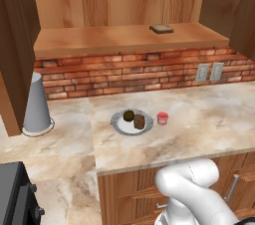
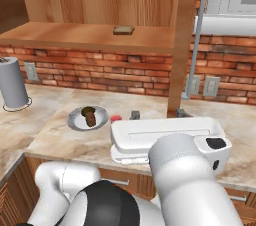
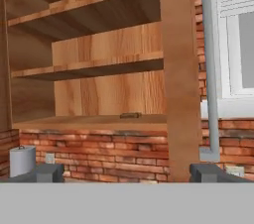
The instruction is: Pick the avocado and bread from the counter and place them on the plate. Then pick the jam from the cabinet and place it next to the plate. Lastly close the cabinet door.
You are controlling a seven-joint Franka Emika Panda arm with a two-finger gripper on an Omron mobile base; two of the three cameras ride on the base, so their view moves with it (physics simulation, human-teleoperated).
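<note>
On the beige-and-tan marbled stone desk [image 1: 199,119] the round pale grey-white plate with the scalloped rim [image 1: 119,125] already carries the small dark olive-brown avocado [image 1: 128,115] and the blocky dark brown bread chunk [image 1: 139,121], and the tiny pinkish-red jam jar with a red lid [image 1: 162,118] stands just beside the plate's right rim. Judging from that, what remains is the door of the large warm-brown wooden wall cabinet [image 3: 106,82]. That door, a tall panelled wooden slab [image 3: 179,69], stands open and edge-on to the hand camera, with its vertical steel bar handle [image 3: 210,64] running down just to its right. The two-finger pincer [image 3: 128,172] has its dark tips spread wide apart with nothing between them, facing the cabinet and the door edge. The door is likely stiff, fairly heavy and hinged, so it should swing rather than lift; a flat push against its broad face near the free edge would probably move it easily. The steel bar looks smooth and may be slippery, but it is rigid and slim enough to close on if a pull is wanted. A flat thin brown slice [image 1: 162,29] lies on the cabinet's bottom board.
</note>
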